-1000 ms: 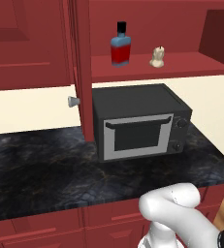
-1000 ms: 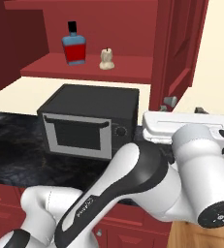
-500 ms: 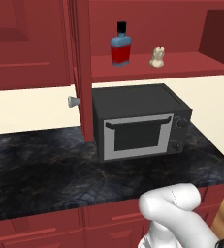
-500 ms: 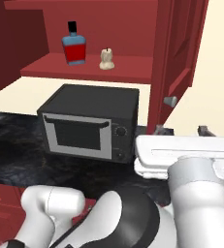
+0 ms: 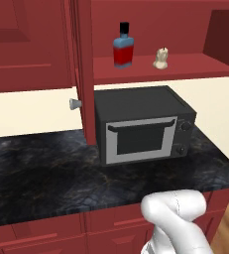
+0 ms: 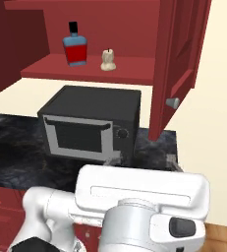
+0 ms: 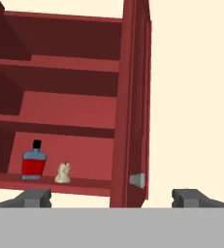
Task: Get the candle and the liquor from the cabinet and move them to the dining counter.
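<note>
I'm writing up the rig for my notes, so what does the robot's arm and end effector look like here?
The arm is glossy white with rounded, bulbous links and a dark joint with a round button-like disc. The hand body is a white, rounded rectangular block with a slim recessed outline on its face. The end effector has two small dark grey, blocky finger tips. No cables or markings are visible.
</note>
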